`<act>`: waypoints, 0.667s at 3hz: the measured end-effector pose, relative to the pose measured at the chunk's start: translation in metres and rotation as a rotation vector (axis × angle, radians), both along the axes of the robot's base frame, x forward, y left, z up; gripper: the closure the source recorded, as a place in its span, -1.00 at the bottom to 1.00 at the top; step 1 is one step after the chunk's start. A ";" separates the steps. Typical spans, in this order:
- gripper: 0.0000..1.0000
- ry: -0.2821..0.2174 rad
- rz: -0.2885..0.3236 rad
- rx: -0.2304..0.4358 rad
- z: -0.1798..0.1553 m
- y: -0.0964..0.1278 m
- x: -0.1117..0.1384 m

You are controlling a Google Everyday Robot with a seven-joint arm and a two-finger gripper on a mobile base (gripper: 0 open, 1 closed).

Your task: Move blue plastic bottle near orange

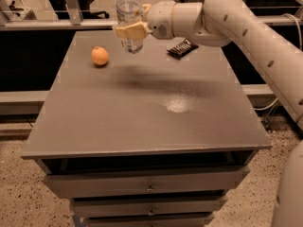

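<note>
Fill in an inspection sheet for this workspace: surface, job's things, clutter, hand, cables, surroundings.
Surface: grey cabinet top, with a pale glare patch near its middle.
Job's things: blue plastic bottle upright over the far edge, apparently lifted, its shadow lying apart from it; orange resting on the top, to the bottle's left in the view, not touching it.
Clutter: dark snack wrapper lying flat, on the bottle's other side.
Hand: hand shut on the bottle's middle, the arm reaching in from the view's right.
Cables: one thin cable beside the cabinet's right side.
Surroundings: drawers below the top, speckled floor, metal rails behind.
</note>
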State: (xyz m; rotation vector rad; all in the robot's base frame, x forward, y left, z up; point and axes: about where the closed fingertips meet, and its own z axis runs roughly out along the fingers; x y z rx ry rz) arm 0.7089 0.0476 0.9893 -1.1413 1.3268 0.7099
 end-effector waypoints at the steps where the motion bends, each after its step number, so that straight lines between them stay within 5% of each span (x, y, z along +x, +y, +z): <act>1: 1.00 0.021 -0.013 0.011 -0.010 0.009 0.029; 2: 1.00 0.061 0.007 0.025 -0.027 0.031 0.047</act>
